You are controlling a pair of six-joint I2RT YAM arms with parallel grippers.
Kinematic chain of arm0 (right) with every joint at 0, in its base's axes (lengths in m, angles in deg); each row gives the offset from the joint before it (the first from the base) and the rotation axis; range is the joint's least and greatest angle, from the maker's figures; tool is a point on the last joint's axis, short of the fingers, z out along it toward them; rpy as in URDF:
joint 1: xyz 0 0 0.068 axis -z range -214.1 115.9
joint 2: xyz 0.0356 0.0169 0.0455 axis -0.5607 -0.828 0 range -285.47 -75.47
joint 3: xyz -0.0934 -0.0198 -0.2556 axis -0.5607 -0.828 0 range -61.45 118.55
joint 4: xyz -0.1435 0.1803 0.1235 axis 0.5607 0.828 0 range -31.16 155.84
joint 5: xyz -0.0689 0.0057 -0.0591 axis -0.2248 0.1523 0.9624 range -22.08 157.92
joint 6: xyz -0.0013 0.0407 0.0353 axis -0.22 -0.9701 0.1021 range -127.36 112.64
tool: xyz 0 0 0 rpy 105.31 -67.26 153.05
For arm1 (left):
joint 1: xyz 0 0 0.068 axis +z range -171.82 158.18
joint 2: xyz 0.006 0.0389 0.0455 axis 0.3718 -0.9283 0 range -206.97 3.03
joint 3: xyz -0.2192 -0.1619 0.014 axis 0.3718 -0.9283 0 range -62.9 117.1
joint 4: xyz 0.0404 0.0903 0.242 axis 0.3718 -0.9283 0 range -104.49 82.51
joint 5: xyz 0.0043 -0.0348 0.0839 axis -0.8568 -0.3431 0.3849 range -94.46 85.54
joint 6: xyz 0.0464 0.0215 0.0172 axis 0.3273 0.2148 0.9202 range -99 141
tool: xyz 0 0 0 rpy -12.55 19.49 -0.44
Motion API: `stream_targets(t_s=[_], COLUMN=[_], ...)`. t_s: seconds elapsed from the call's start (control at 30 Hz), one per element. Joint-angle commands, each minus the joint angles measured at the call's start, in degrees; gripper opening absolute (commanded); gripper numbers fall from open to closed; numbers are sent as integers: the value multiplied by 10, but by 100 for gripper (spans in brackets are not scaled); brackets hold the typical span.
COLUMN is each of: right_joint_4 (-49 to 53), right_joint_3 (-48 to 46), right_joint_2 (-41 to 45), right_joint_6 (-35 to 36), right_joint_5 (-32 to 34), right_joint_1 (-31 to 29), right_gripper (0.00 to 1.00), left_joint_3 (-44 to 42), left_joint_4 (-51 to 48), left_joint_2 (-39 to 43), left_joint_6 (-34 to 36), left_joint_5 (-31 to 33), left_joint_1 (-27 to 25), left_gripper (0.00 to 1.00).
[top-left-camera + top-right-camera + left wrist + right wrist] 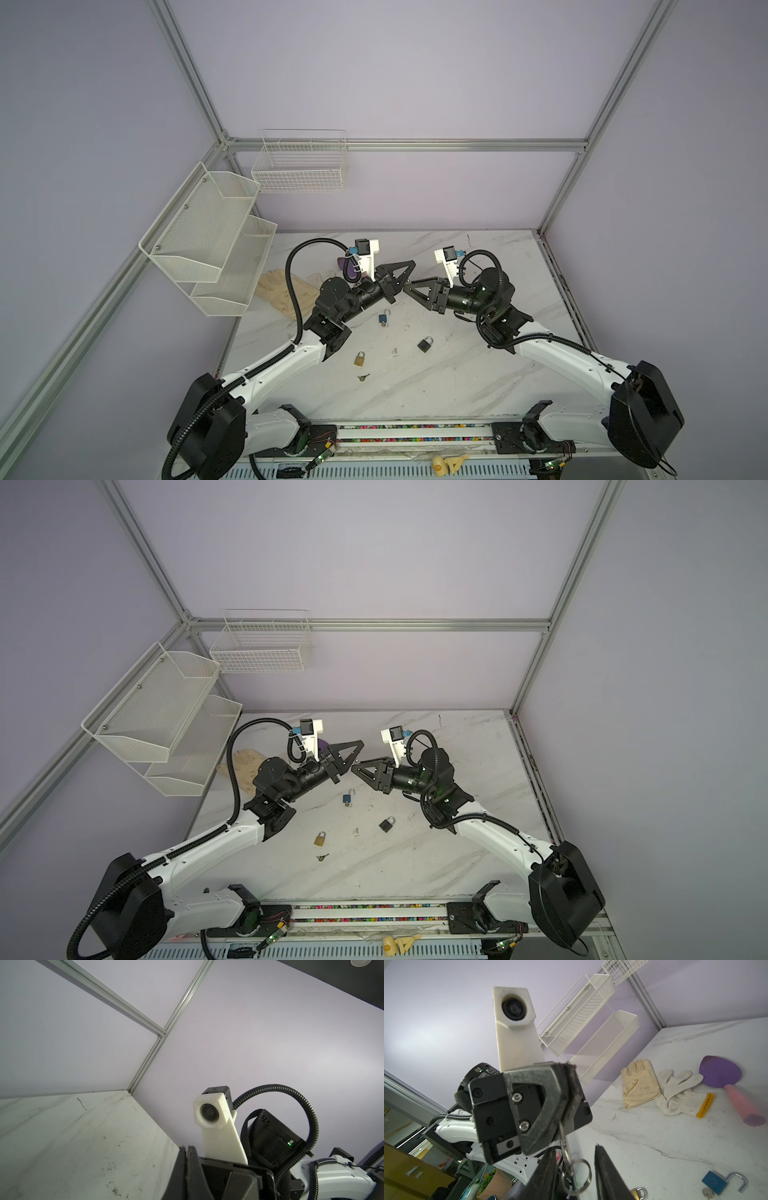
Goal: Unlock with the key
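Colours we see on the table
We see a white table [457, 395] with grey veins, a blue padlock [382, 318], a black padlock [424, 345], a golden padlock [360, 359] and cream gloves [272, 286].

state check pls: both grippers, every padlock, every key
left gripper: shut on key
key: hanging from left gripper, clear of every lock
key ring: dangling below key
right gripper: open, straddling key ring
blue padlock: shackle open, lying on table
brass padlock: shackle shut
black padlock: shackle shut
loose key: lying on table, in no lock
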Motion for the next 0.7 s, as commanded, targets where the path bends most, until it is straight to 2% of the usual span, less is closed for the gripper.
stream_targets(t_s=[0.0, 0.37, 0.67], right_joint_4=[-31, -32, -44], right_joint_3=[4, 4, 3], right_joint_2=[8, 8, 4], right_joint_6=[1, -2, -11], right_joint_5=[4, 6, 2], right_joint_1=[3, 7, 8], right_gripper=[33, 27, 11], left_joint_3=[53, 53, 55], left_joint_4=[30, 29, 32], left_joint_2=[5, 4, 1], left_joint_6=[2, 4, 7], left_joint_5=[-7, -1, 12], left_joint_1=[-2, -2, -2], left_gripper=[0, 0, 0])
